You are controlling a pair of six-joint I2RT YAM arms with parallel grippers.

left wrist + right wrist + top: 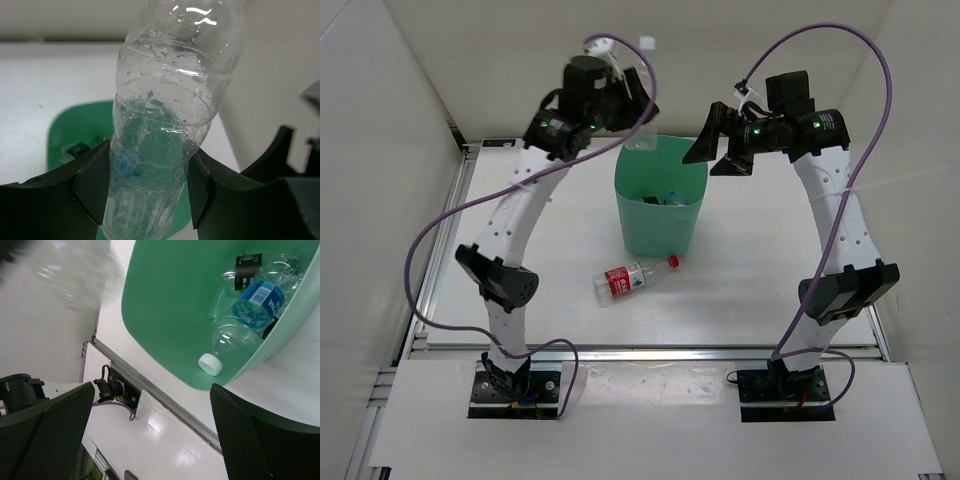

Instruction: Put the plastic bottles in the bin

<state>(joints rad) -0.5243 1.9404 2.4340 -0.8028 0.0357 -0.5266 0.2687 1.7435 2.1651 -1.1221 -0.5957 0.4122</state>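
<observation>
**Q:** At the left, what does the left claw (636,106) hold?

**A:** It is letting go of a clear unlabelled bottle (643,90). The bottle's lower body is between the two fingers, its cap points up, and it hangs over the far left rim of the bin (660,228).

**Q:** And at the centre?

**A:** The bin stands on the desk (760,275). Inside it lie a blue-labelled bottle (252,302) and a dark-labelled bottle (248,265). A red-labelled bottle (633,280) lies on its side on the desk, just in front of the bin's base.

**Q:** And at the right?

**A:** The right claw (717,150) is spread wide and holds nothing. It sits beside the bin's right rim, apart from every bottle.
</observation>
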